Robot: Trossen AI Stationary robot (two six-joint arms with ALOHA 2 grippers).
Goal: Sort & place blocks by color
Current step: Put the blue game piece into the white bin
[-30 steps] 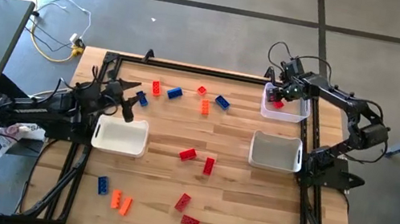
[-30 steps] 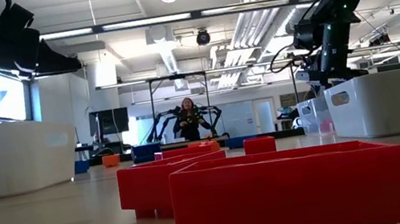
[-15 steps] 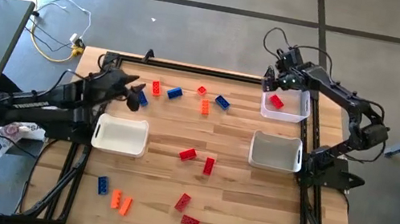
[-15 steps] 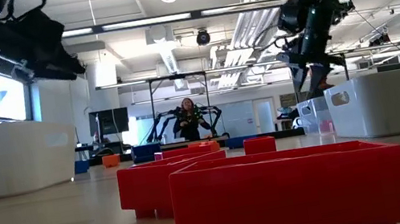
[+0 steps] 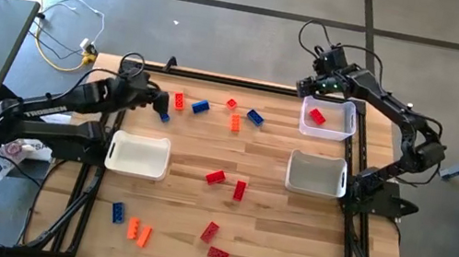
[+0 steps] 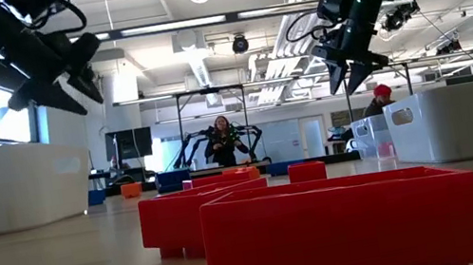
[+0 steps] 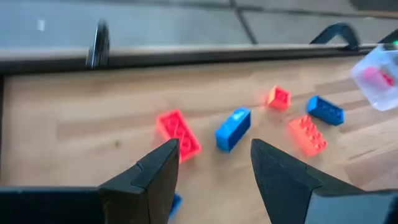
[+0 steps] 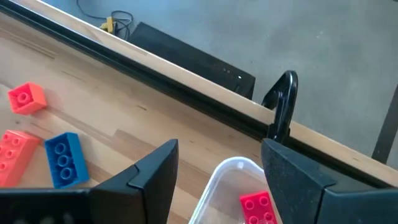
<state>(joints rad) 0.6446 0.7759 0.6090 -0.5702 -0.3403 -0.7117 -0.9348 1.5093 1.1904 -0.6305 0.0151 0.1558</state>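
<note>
At upper right of the high view, right end effector has lifted off the clear bin, open and empty, red block delivered; left end effector, open, empty, has advanced toward the red and blue blocks on the desk

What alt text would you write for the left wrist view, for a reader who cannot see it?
The left gripper, open and empty, hangs above the table, aimed at a red block and a blue block lying side by side. Farther off lie a small red block, an orange block and another blue block.
</note>
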